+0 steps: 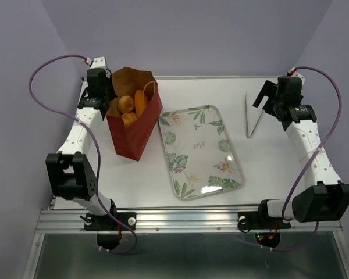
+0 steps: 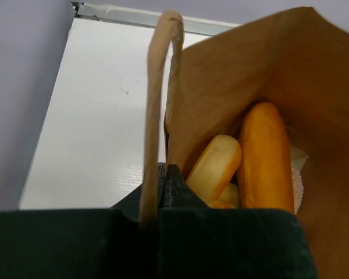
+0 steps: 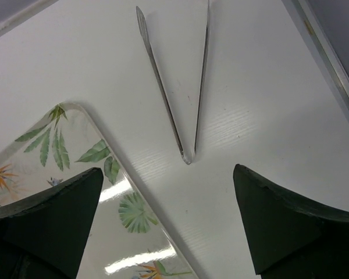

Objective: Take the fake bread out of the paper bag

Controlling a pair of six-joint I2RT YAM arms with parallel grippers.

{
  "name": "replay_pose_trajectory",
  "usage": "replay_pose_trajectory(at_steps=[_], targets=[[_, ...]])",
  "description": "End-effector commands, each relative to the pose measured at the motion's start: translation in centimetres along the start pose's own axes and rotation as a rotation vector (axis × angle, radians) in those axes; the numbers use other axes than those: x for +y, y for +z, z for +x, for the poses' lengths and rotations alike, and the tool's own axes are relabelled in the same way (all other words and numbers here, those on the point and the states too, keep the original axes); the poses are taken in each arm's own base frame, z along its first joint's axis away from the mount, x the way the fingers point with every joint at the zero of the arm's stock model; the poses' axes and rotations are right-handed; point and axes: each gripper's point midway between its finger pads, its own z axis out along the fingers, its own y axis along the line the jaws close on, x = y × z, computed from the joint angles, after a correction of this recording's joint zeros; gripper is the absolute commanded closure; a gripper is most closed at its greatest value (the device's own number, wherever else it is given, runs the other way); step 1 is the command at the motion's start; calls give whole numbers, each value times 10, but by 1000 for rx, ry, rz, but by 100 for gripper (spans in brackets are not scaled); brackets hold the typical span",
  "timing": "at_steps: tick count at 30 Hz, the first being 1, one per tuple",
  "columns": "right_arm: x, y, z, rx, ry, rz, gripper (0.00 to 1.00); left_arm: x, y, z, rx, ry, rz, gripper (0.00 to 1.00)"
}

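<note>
The dark red paper bag stands open at the back left, brown inside. Fake bread lies in it: a long loaf, a round bun and another piece. My left gripper is at the bag's left rim. In the left wrist view its jaws are shut on the edge of the bag wall, with the twine handle looped in front. The loaf and an oval roll show inside. My right gripper is open and empty at the back right, over the table.
A leaf-patterned tray lies in the middle, right of the bag; its corner shows in the right wrist view. Metal tongs lie on the table beneath the right gripper, and also show in the right wrist view. The table's back edge is close behind.
</note>
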Motion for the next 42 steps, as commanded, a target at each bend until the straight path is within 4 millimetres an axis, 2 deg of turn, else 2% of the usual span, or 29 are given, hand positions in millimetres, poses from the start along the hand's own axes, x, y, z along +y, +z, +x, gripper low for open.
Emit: replay_pose_trajectory(at_steps=[1, 3, 5, 7, 8, 11, 13, 14, 17, 18, 20, 21, 22, 23, 24, 27, 34, 37, 40, 42], targets=[[-5, 8, -10, -36, -23, 34, 0, 8, -6, -64, -205, 179, -9, 100], [-4, 12, -10, -29, -32, 34, 0, 18, -9, -94, -276, 228, -32, 100], [-5, 18, -6, -12, -51, 44, 0, 12, -17, -125, -353, 339, -11, 100], [-7, 24, -2, -1, -58, 60, 0, 20, -22, -153, -450, 421, -24, 100], [-8, 29, 1, 10, -67, 72, 0, 12, -26, -167, -504, 516, 5, 100], [-14, 40, 3, 20, -80, 115, 0, -11, -27, -205, -620, 594, 77, 100], [-16, 45, 5, 27, -87, 136, 0, -19, -25, -211, -633, 607, 114, 100], [-18, 48, 7, 31, -89, 148, 0, -24, -23, -209, -631, 633, 142, 100], [-26, 61, 20, 66, -114, 195, 0, -44, -12, -164, -595, 815, 283, 100], [-31, 67, 27, 83, -126, 226, 0, -53, -8, -125, -566, 930, 370, 100], [-35, 75, 34, 101, -129, 257, 0, -56, -4, -87, -542, 1025, 422, 100], [-38, 77, 38, 110, -132, 274, 0, -55, 4, -43, -480, 1043, 457, 100], [-42, 80, 40, 112, -134, 298, 0, -53, -4, -49, -541, 1068, 422, 100], [-44, 86, 46, 125, -128, 313, 0, -50, -4, -39, -547, 1068, 411, 100], [-44, 88, 45, 121, -122, 322, 0, -46, -3, -21, -539, 1071, 400, 100], [-43, 95, 50, 132, -95, 333, 0, -43, -1, 7, -499, 1095, 423, 100], [-37, 109, 69, 173, -38, 314, 0, -61, -31, 6, -551, 989, 534, 100], [-36, 118, 79, 192, -38, 308, 0, -59, -39, -2, -582, 969, 509, 100], [-30, 131, 91, 244, -15, 255, 0, -68, -44, -7, -615, 954, 487, 100], [-20, 138, 97, 271, -19, 202, 0, -65, -44, -8, -614, 953, 466, 100]])
